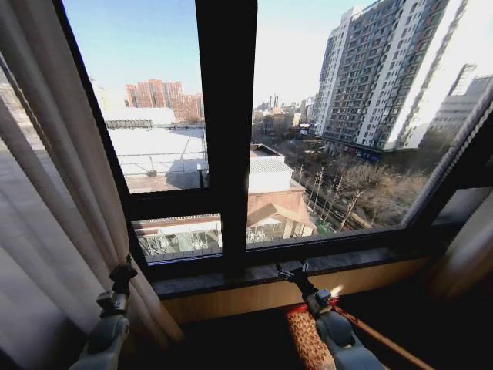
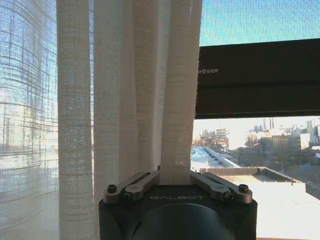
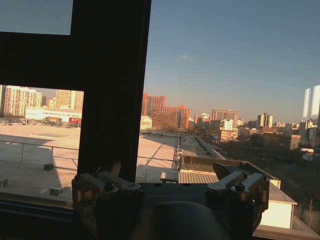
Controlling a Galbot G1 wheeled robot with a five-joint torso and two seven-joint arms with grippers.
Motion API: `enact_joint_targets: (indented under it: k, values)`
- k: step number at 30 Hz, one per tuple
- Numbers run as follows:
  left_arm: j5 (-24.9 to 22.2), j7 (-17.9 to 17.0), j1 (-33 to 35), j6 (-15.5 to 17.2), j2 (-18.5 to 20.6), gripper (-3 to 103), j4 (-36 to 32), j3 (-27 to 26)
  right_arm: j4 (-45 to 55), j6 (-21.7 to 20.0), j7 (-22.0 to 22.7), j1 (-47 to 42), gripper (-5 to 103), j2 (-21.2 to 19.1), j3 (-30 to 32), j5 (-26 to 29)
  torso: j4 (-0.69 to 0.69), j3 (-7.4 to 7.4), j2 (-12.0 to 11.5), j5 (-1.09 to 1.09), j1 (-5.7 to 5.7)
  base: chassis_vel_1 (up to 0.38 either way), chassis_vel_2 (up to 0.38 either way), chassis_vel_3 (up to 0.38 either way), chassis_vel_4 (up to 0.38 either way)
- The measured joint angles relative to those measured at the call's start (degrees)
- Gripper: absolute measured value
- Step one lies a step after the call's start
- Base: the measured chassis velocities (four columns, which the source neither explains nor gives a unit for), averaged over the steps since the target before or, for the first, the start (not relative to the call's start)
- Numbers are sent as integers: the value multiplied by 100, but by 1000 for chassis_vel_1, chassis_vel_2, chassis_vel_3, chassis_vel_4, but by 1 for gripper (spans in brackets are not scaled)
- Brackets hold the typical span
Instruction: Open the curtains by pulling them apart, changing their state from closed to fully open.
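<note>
The curtains (image 1: 54,193) hang gathered along the left edge of the head frame, with another panel (image 1: 470,254) at the lower right, leaving the window frame (image 1: 227,131) bare in the middle. At lower left, the left gripper (image 1: 123,271) pinches a pleat (fabric sits between its narrowed fingers (image 2: 145,177)). At lower centre, the right gripper (image 1: 293,270) hovers by the sill (image 1: 362,262), fingers (image 3: 225,175) spread, holding nothing.

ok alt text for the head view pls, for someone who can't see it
Sheer cream curtains are drawn to the left edge of a dark-framed window overlooking city buildings. The left gripper is at the curtain's inner edge, and the right gripper is held up before the window sill.
</note>
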Motion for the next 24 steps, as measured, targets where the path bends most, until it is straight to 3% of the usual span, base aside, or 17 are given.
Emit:
enact_joint_targets:
  k: [10,24]
  values:
    - [-3,-2,-75,-61,24,0,102,-1,0,0,0,-1,100,0,-1,0,2,-3,5,-1,-7,355,94,-339,-81]
    - [-58,-1,-80,-222,62,0,219,-23,0,0,0,0,100,0,-1,0,2,0,0,0,2,302,355,-323,-359]
